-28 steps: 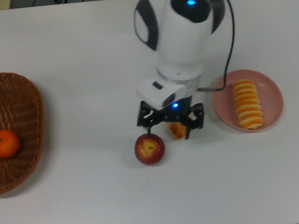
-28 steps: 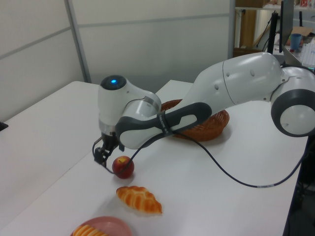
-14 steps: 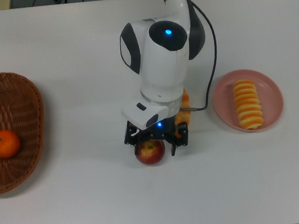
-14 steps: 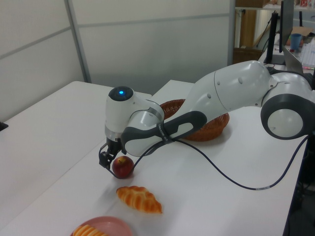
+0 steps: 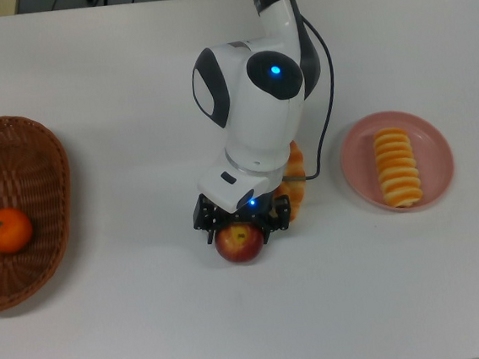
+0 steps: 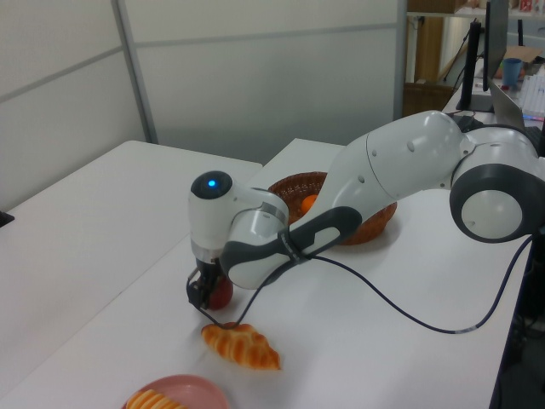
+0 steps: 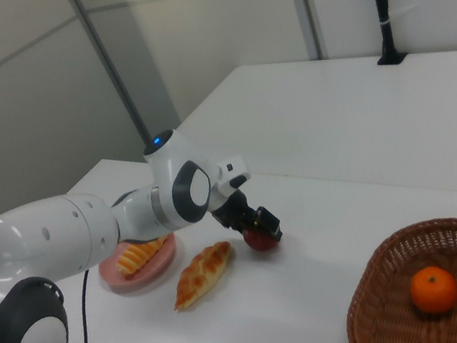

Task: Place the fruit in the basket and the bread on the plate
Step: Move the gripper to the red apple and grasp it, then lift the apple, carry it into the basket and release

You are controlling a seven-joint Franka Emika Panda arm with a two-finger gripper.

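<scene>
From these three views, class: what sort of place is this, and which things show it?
Probably a robotics lab or office test room: a robot arm works on a plain white table, partition walls stand behind, and toy-like food such as the apple is laid out.

Mandarin (image 5: 8, 231) in basket (image 5: 38, 161), roll (image 5: 397, 168) on plate (image 5: 435, 139)
</scene>
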